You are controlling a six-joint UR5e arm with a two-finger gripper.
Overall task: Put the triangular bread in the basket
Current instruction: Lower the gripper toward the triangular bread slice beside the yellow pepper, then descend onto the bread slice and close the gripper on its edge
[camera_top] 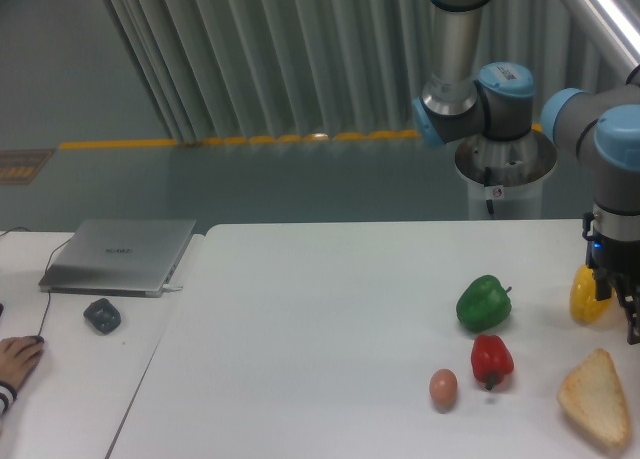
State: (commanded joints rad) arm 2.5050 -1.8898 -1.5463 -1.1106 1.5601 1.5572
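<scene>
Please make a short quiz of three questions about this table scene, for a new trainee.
1. True or false: the triangular bread lies flat on the table.
2. Which lies nearest the egg? A) green pepper B) red pepper C) yellow pepper
3. Which pepper does the hand partly hide?

Key: 1 true. 2 B. 3 the yellow pepper.

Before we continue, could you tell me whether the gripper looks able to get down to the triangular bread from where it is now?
Probably yes. The gripper hangs well above the table, and the triangular bread lies flat with nothing on it. The yellow pepper sits close behind the gripper, but not over the bread.
</scene>
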